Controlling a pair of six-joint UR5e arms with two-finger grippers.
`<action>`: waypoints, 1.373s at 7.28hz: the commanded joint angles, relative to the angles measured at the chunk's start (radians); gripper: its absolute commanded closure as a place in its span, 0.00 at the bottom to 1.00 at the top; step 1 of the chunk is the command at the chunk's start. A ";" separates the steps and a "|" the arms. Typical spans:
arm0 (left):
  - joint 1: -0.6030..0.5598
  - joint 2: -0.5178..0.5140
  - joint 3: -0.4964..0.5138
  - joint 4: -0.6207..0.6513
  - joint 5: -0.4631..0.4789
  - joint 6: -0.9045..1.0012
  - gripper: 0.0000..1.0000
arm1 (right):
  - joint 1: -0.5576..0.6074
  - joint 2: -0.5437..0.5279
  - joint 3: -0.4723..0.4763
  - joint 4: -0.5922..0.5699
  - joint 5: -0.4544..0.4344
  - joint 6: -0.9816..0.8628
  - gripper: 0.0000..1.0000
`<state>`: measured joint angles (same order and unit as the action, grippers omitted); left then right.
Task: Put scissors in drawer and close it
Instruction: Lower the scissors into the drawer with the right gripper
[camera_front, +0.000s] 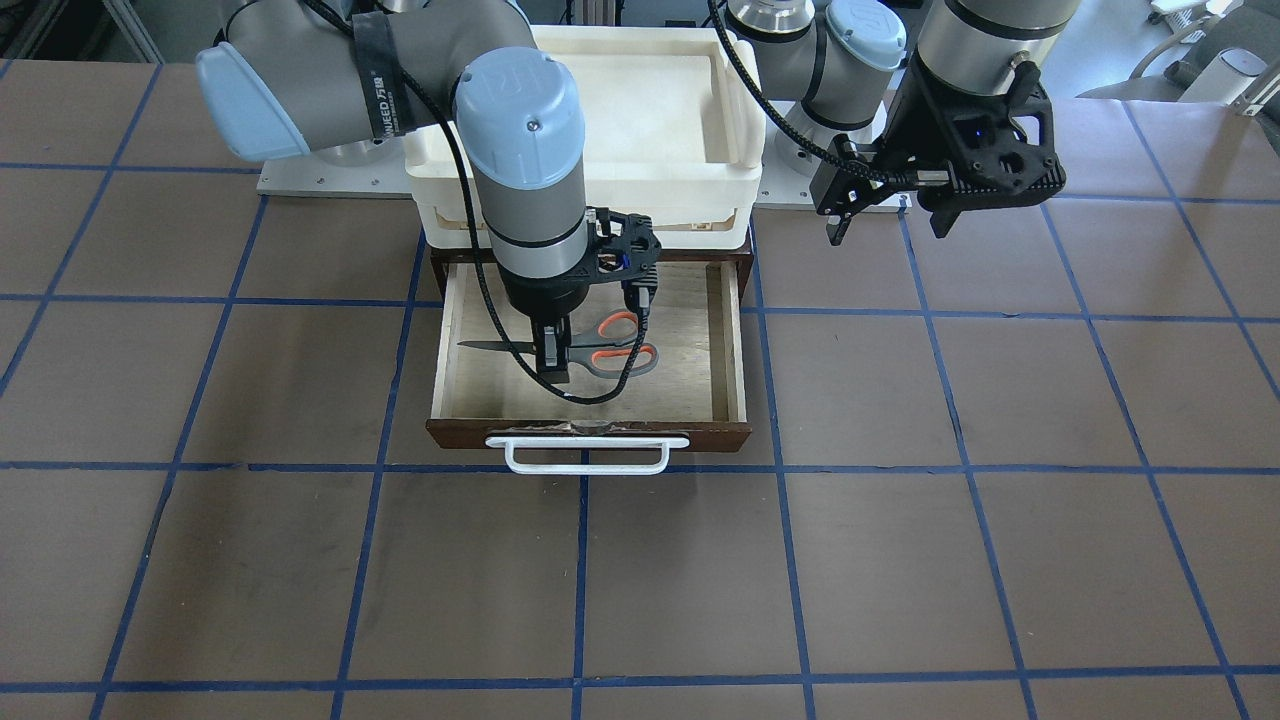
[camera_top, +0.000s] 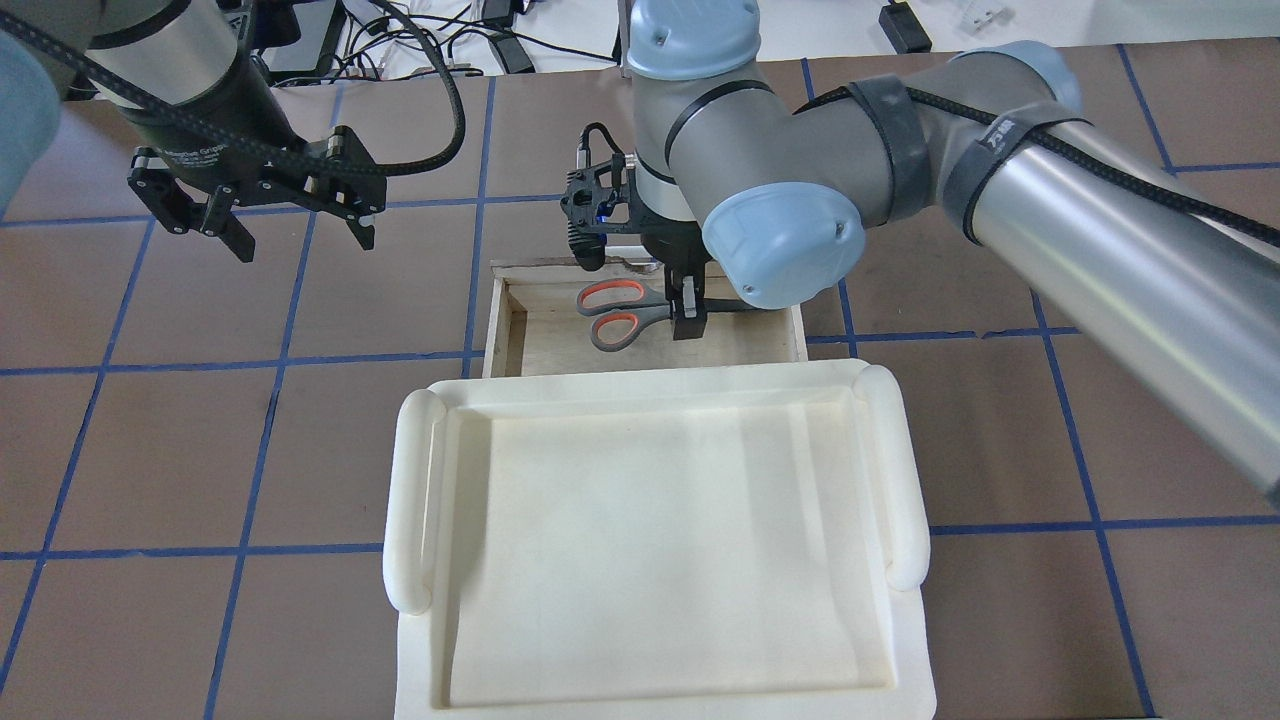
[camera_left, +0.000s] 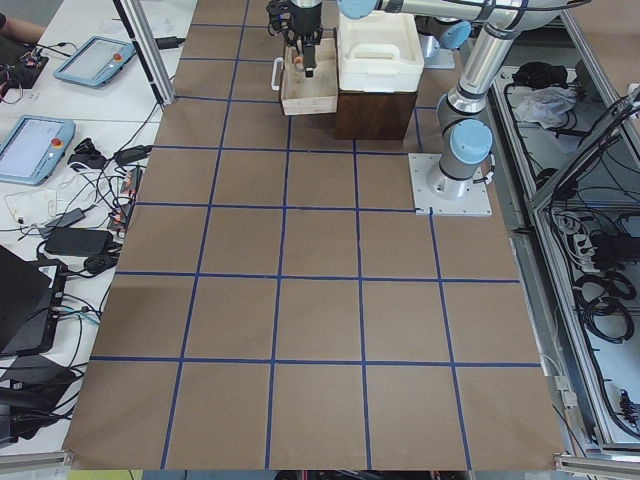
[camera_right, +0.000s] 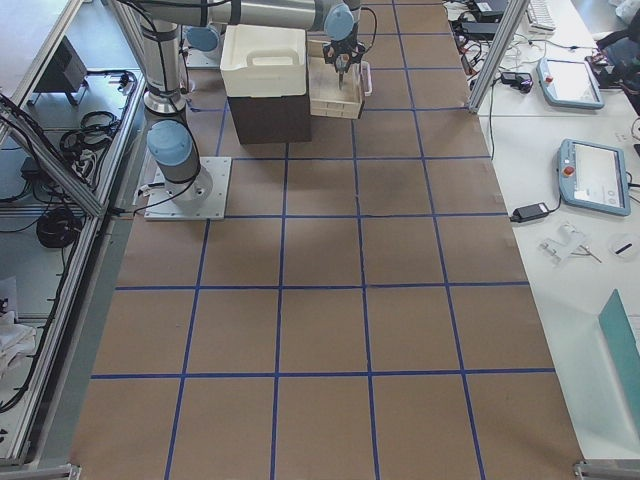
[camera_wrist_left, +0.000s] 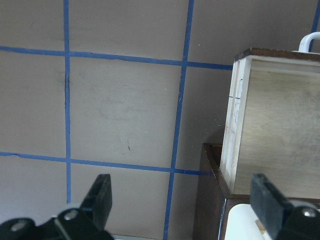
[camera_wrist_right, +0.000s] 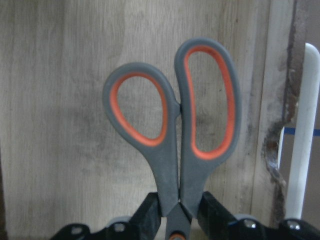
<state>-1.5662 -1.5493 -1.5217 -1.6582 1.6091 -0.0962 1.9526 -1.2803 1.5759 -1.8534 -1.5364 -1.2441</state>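
Observation:
The scissors (camera_front: 622, 346) have grey handles lined orange-red. They are held flat, above the open drawer (camera_front: 590, 431), blades toward the view's left. My right gripper (camera_front: 553, 362) is shut on the scissors near the pivot. In the right wrist view the fingers (camera_wrist_right: 150, 215) clamp the scissors (camera_wrist_right: 175, 130) over the plywood floor (camera_wrist_right: 60, 100). The overhead view shows the scissors (camera_top: 612, 314) and right gripper (camera_top: 688, 320) over the drawer (camera_top: 497, 330). My left gripper (camera_front: 888, 228) is open and empty above the table beside the drawer; it also shows overhead (camera_top: 305, 245) and in its wrist view (camera_wrist_left: 182, 200).
A white plastic bin (camera_front: 590, 182) sits on the dark brown cabinet (camera_left: 375, 115) behind the drawer. The drawer's white bar handle (camera_front: 587, 455) points away from the robot. The brown table (camera_front: 900, 560) carries a blue tape grid. Tablets and cables lie on side benches.

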 joint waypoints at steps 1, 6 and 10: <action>0.000 0.000 0.000 0.000 0.002 0.000 0.00 | 0.041 0.029 0.003 -0.030 -0.010 0.041 0.87; 0.000 0.000 0.000 0.000 0.000 0.000 0.00 | 0.063 0.019 0.013 -0.018 -0.001 0.049 0.83; 0.000 0.000 0.000 0.000 -0.001 0.001 0.00 | 0.066 0.018 0.016 0.000 -0.001 0.048 0.83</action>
<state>-1.5662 -1.5499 -1.5217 -1.6582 1.6082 -0.0963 2.0180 -1.2622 1.5914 -1.8646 -1.5377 -1.1961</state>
